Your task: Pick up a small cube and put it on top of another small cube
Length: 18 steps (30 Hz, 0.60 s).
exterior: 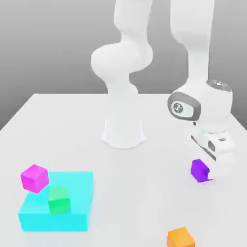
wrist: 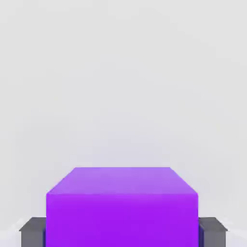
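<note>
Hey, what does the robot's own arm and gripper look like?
The arm is smooth, rounded and glossy white, with a dark grey oval ring and small round logo near the wrist. The white gripper has blocky dark grey fingertips.

bright, even, washed-out lighting, whites nearly blown out, faint shadows at most, background fading to darker grey

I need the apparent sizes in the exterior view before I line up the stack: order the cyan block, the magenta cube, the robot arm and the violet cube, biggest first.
1. Robot arm
2. Cyan block
3. Magenta cube and violet cube: unsure, since the pincer partly hides the violet one.
</note>
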Each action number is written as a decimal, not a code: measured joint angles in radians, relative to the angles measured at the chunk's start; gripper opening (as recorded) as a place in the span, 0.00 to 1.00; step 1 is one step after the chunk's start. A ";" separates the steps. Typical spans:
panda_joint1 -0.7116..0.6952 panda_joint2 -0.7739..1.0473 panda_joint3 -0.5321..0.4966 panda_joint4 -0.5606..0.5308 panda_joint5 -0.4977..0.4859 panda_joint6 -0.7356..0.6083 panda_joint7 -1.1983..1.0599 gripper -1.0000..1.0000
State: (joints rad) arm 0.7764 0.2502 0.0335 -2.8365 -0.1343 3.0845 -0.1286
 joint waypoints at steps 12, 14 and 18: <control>-0.008 -0.268 0.016 -0.024 0.132 -0.244 -0.058 0.00; -0.119 -0.283 -0.045 0.005 0.127 -0.286 -0.005 0.00; -0.315 -0.302 -0.137 0.091 0.116 -0.390 0.144 0.00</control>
State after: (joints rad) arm 0.4615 -0.0520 -0.1030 -2.7452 -0.0179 2.6950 0.0149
